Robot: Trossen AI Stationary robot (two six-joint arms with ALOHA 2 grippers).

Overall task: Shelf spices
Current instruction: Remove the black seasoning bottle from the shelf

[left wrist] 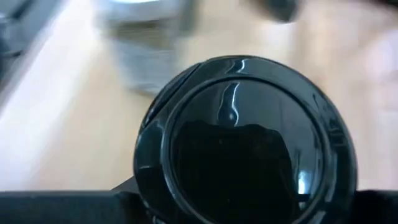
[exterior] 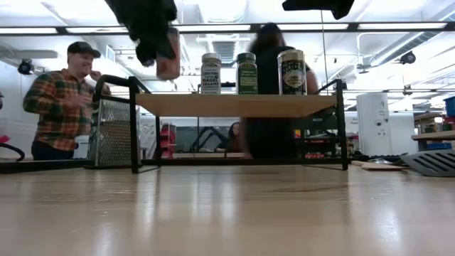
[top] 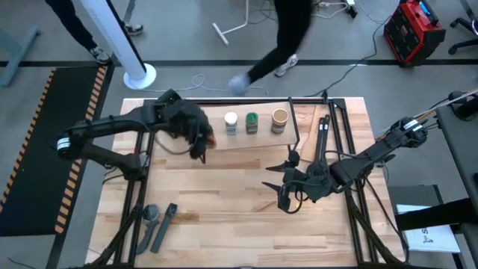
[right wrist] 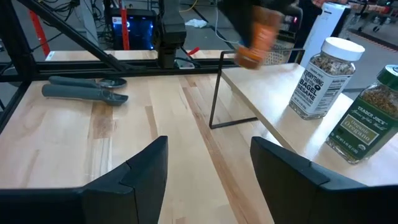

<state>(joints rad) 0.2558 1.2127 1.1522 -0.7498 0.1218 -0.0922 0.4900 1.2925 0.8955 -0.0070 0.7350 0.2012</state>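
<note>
The left gripper (top: 200, 138) hangs over the left end of the shelf (top: 306, 119) in the high view, its arm reaching in from the table's left edge; its fingers are pinched on the black-topped jar, though the jar itself is hidden under the gripper here. On the shelf stand the white-topped jar (top: 231, 122), the green jar (top: 252, 122) and the tan-topped jar (top: 279, 119) in a row. The right gripper (top: 284, 196) waits over the table in front of the shelf, its arm stretched in from the right. A grey utensil (top: 153, 224) lies near the table's front left.

In the low view the left gripper (exterior: 153, 39) holds the black-topped jar (exterior: 168, 60) in the air above the shelf's (exterior: 234, 104) left end, clear of the board, beside the white-topped jar (exterior: 211, 73). A box grater (exterior: 112, 133) stands behind the shelf's left leg, and a person in a plaid shirt (exterior: 60, 103) is beyond the table.

The left wrist view is filled by the jar's glossy black cap (left wrist: 242, 140).

In the right wrist view the right gripper's fingers (right wrist: 140, 171) are spread wide with nothing between them.
</note>
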